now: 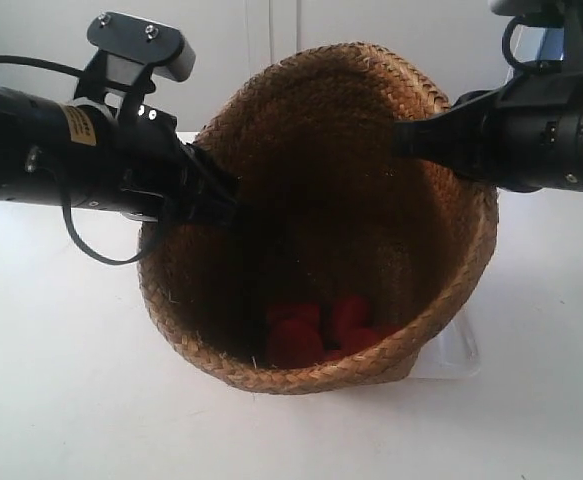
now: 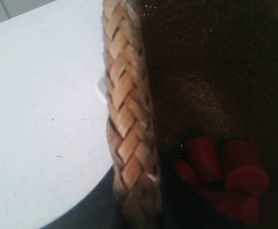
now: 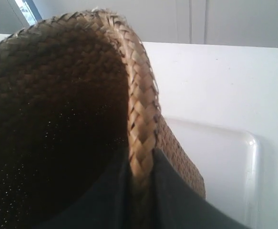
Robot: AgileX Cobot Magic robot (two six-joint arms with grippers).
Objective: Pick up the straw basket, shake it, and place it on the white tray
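Note:
The straw basket (image 1: 301, 375) is tilted with its mouth toward the exterior camera, held between both arms. The arm at the exterior view's left has its gripper (image 1: 221, 200) shut on the left rim; the left wrist view shows the braided rim (image 2: 124, 95) running into my left gripper (image 2: 134, 205). My right gripper (image 3: 139, 176) is shut on the opposite rim (image 3: 141, 119), at the exterior view's right (image 1: 411, 135). The white tray (image 1: 461, 350) (image 3: 224, 167) lies under and beside the basket's base. I cannot tell whether the base touches it.
Several red pieces (image 1: 316, 330) (image 2: 220, 171) lie in the bottom of the basket. Everything stands on a white table (image 1: 61, 380). A pale wall with panel seams (image 1: 271, 30) rises behind the table.

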